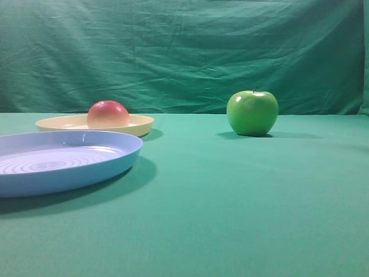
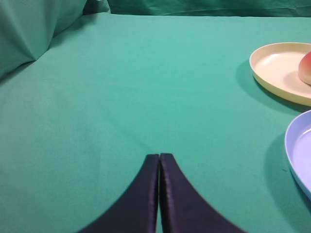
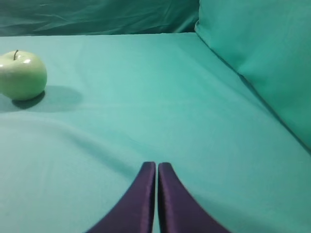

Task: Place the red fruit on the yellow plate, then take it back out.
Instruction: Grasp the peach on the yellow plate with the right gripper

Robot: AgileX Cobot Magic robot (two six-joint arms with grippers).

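The left claw (image 2: 159,156), a pair of dark curved fingers, is clenched with its tips pressed together and nothing between them, poised over bare green cloth. The right claw (image 3: 156,165) looks the same in its own wrist view: dark fingers pressed tip to tip, clenched on nothing, above the cloth-covered tabletop (image 3: 146,107).

Outward from the left claw, off to its right and well apart, lies the shallow round pale cream-yellow plastic plate (image 2: 277,68), with the edge of the rounded matte red fruit (image 2: 306,68) showing at the frame's border. Nearer, a shallow round light-blue plastic plate (image 2: 299,150) is cut off by the same edge.

Outward from the right claw, far to its left, a shiny green apple (image 3: 22,75) with a short stem stands upright on the tabletop, well apart from the claw.

From the high view, the red fruit (image 1: 108,114) sits inside the yellow plate (image 1: 141,123), red on top fading to peach below. The light-blue plate (image 1: 69,167), with concentric rings in its floor, lies in front of the yellow one. The green apple (image 1: 252,112) stands alone well to the right. A wrinkled green cloth backdrop (image 1: 184,52) hangs behind.
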